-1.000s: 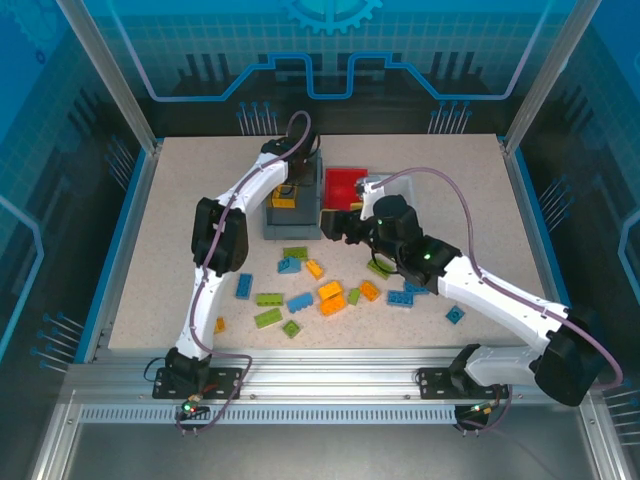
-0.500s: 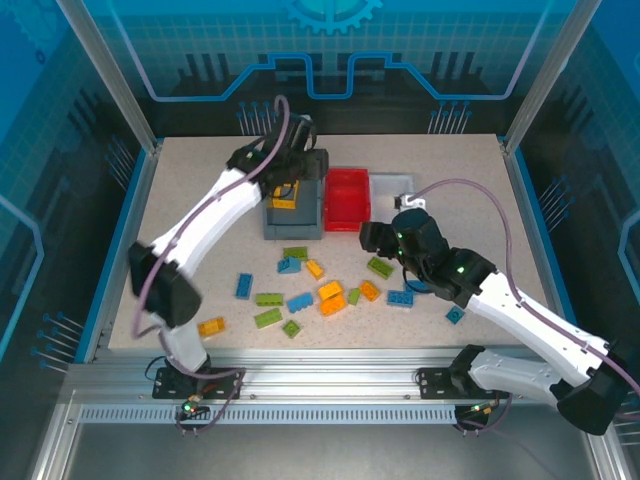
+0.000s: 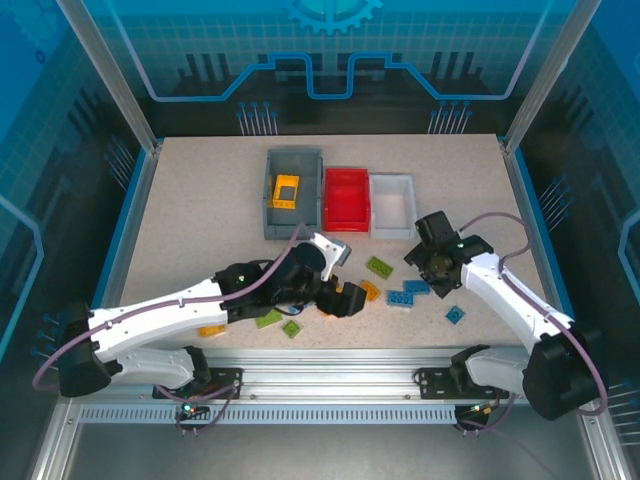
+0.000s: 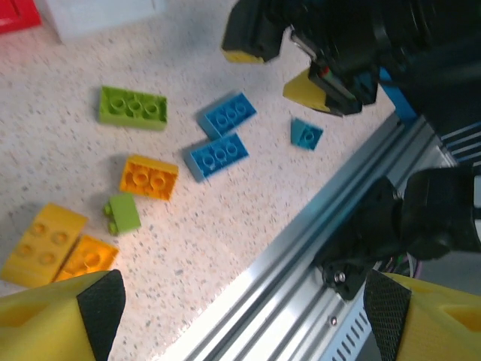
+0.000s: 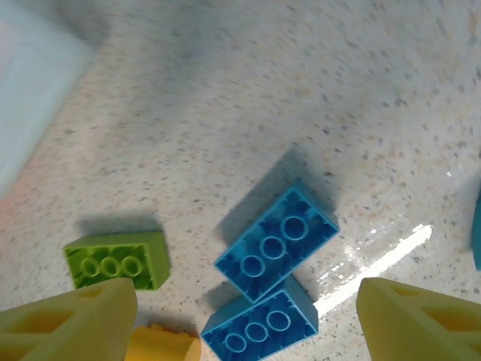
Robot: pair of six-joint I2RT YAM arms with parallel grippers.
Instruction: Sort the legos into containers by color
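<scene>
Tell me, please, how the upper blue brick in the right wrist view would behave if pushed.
The blue brick looks rigid, so it probably won't flex. Lying flat, studs down, it should slide, not roll, likely nudging the second blue brick beside it.

- A speckled beige worktop (image 3: 180, 220) spreads under the left tool (image 3: 345, 298) and the right tool (image 3: 428, 262).
- On the outer side of each tool, blue edge strips (image 3: 128, 240) border it.
- On the near side of both tools runs a ribbed aluminium rail (image 3: 330, 378).
- Far beyond them stands a translucent blue back panel (image 3: 450, 50) printed with circuit lines and a gear (image 3: 330, 10).
- Slanted metal posts (image 3: 110, 75) frame the panels.
- Just under the right tool, a bright glare (image 5: 383, 252) streaks the worktop.
</scene>
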